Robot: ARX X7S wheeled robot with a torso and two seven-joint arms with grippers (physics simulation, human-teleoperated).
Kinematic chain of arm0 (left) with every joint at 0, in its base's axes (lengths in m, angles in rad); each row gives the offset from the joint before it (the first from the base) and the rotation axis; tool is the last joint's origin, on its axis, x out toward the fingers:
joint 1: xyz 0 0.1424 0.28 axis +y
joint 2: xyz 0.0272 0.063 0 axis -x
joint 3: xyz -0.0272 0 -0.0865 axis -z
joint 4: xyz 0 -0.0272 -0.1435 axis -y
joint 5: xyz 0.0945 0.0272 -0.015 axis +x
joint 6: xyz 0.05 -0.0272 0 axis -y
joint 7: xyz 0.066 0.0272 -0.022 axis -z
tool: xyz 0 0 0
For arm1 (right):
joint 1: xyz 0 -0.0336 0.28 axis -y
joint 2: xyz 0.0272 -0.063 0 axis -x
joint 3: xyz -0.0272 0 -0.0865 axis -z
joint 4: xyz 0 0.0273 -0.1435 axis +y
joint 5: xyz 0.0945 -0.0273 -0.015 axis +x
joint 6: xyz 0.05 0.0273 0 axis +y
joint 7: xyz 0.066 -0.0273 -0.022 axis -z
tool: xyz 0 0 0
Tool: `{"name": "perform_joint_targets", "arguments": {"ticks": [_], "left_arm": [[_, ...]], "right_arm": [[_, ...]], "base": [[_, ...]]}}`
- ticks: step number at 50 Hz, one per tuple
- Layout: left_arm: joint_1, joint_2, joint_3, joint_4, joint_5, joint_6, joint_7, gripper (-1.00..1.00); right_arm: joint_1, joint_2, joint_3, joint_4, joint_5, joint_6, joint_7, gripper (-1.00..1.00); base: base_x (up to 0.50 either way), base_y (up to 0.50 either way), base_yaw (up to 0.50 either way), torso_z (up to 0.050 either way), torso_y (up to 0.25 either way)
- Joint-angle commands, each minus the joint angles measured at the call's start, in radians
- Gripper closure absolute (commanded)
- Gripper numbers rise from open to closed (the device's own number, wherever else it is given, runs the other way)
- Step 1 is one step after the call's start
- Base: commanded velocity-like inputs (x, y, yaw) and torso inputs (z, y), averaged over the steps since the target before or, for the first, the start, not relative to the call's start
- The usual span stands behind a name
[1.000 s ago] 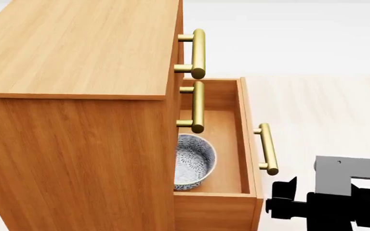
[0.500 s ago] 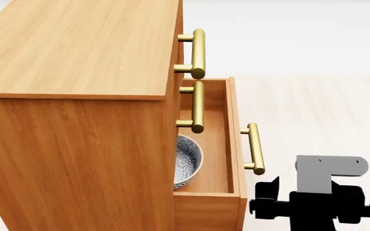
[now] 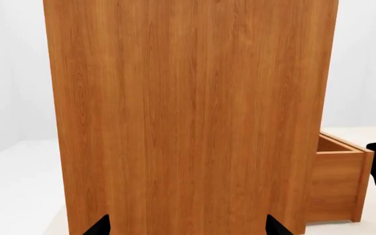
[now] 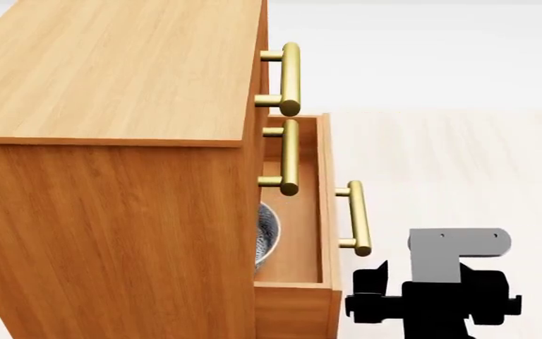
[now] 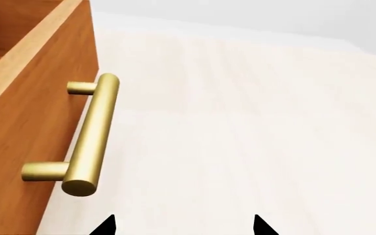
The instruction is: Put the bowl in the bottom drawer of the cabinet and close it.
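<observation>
Since a second ago, you are pushing the bottom drawer (image 4: 295, 233) leftward into the cabinet (image 4: 111, 176), and only a narrow gap is showing now. Your right gripper (image 4: 377, 300) is trailing it, sitting just near and right of the drawer's brass handle (image 4: 356, 219), apart from it. In the right wrist view its two fingertips are spread wide with nothing between them. The bowl (image 4: 265, 236) is lying inside the drawer, mostly hidden under the cabinet body; you are seeing only a sliver of its white-grey speckled rim. The handle's long axis is running near to far along the drawer front. Your left gripper (image 3: 186, 226) is facing the cabinet's side panel, tips wide apart and empty.
</observation>
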Motion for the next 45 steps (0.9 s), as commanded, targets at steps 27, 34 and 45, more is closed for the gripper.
{"name": "perform_joint_targets", "arguments": {"ticks": [27,34,45], "left_arm": [[0.001,-0.01,0.001,0.025,-0.006,-0.014,-0.009,-1.0],[-0.002,-0.004,0.004,0.0,-0.006,0.008,-0.002,-1.0],[0.001,-0.006,0.005,0.006,-0.005,0.008,-0.006,-1.0]], "right_arm": [[0.03,-0.05,-0.061,0.046,0.019,-0.014,0.004,-1.0],[0.034,-0.059,-0.072,0.06,0.02,-0.021,0.006,-1.0],[0.041,-0.065,-0.084,0.068,0.024,-0.022,0.008,-1.0]], "base": [[0.0,0.0,0.0,0.0,0.0],[0.0,0.0,0.0,0.0,0.0],[0.0,0.0,0.0,0.0,0.0]]}}
